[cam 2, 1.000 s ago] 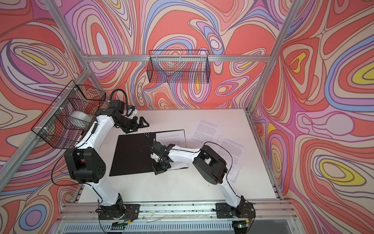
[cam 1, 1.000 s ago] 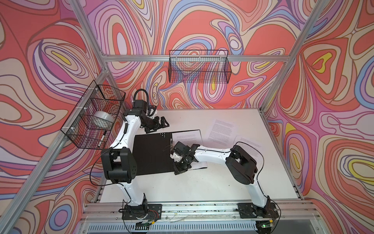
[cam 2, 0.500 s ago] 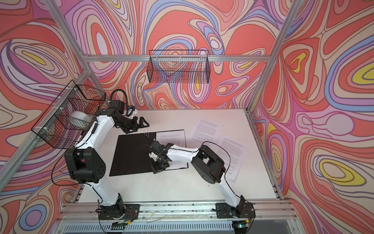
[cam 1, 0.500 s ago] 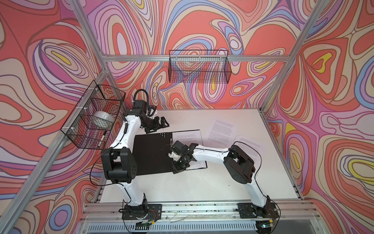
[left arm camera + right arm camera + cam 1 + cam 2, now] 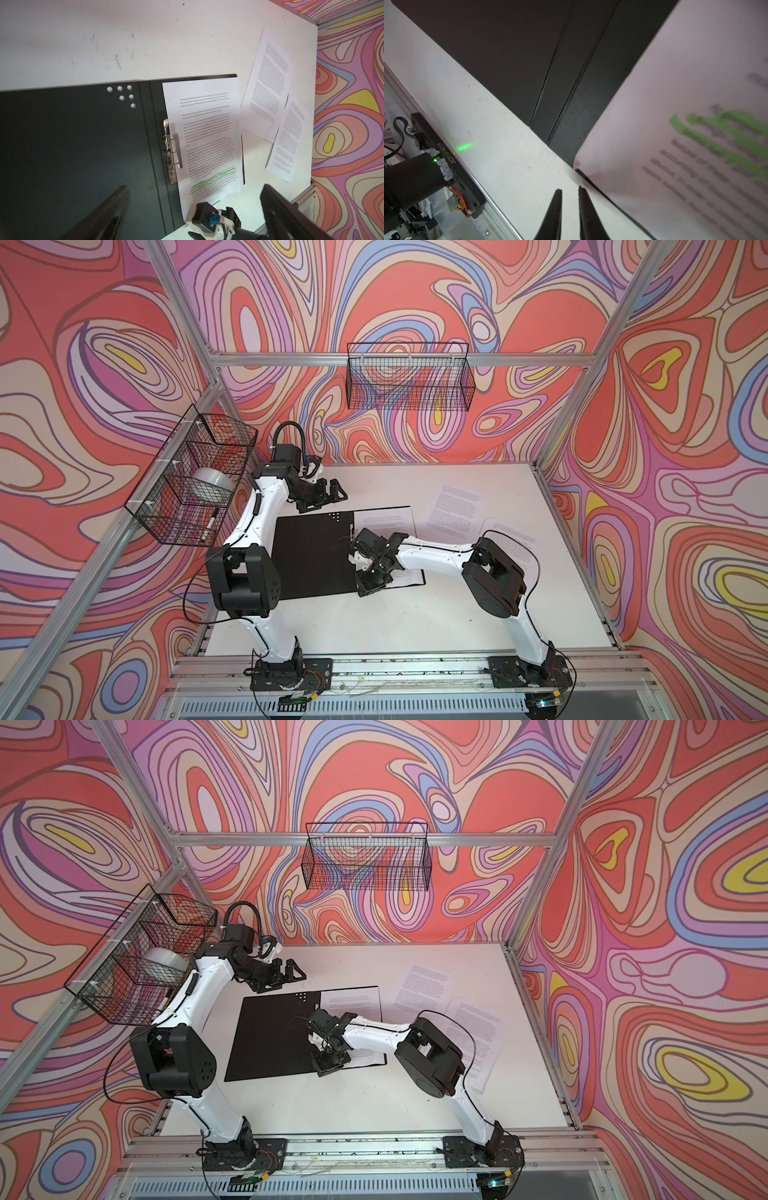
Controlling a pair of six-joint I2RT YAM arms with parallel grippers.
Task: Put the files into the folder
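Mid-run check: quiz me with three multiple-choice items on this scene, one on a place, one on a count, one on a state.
1. Where does the white paper sheet with green highlighted lines lie?
A. on the right half of the open black-lined folder
B. on the bare white table
C. under the folder

2. How many other white printed sheets lie on the table outside the folder?
A. one
B. two
C. four

3. How is the left claw?
A. shut on paper
B. shut, empty
C. wide open, empty

Answers: 1 A, it covers the half beside the metal clip; 2 B, both lie right of the folder; 3 C, its fingers stand far apart, gripping nothing.
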